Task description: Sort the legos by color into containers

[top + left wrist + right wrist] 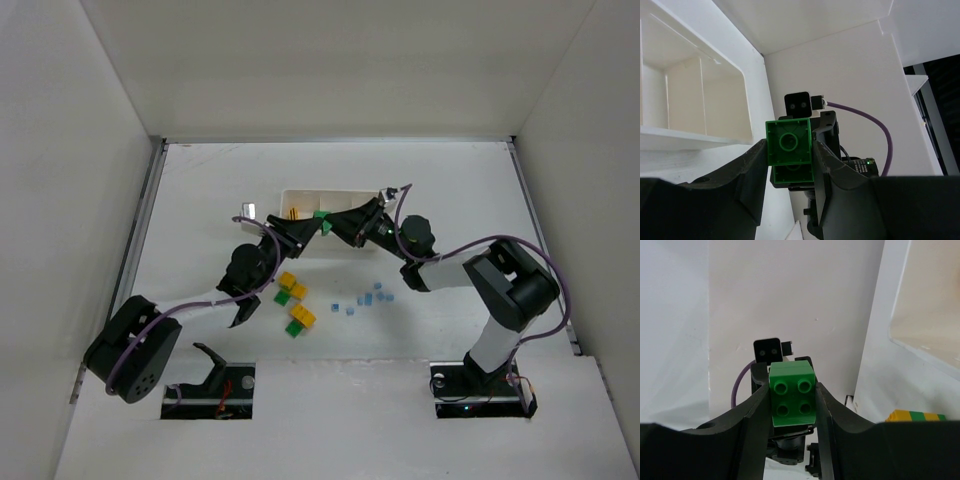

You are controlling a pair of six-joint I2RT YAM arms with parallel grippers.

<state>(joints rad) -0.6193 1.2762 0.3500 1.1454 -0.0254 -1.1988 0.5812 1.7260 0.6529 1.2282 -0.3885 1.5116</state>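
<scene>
My two grippers meet just in front of the white tray (335,193). Both are shut on one green lego piece (323,226), held above the table. In the left wrist view my left gripper (789,157) clamps it (789,142) with its hollow underside facing me. In the right wrist view my right gripper (792,400) clamps it (792,390) with its four studs facing me; a seam runs across its top. In the top view the left gripper (306,231) and right gripper (342,224) face each other. Something yellow (292,213) lies in the tray's left compartment.
Yellow-green lego pairs (292,286) (300,318) lie on the table in front of the tray, with several tiny light blue pieces (368,299) to their right. Another yellow-green piece (915,416) shows by the tray wall (875,340). The tray's dividers show in the left wrist view (700,95).
</scene>
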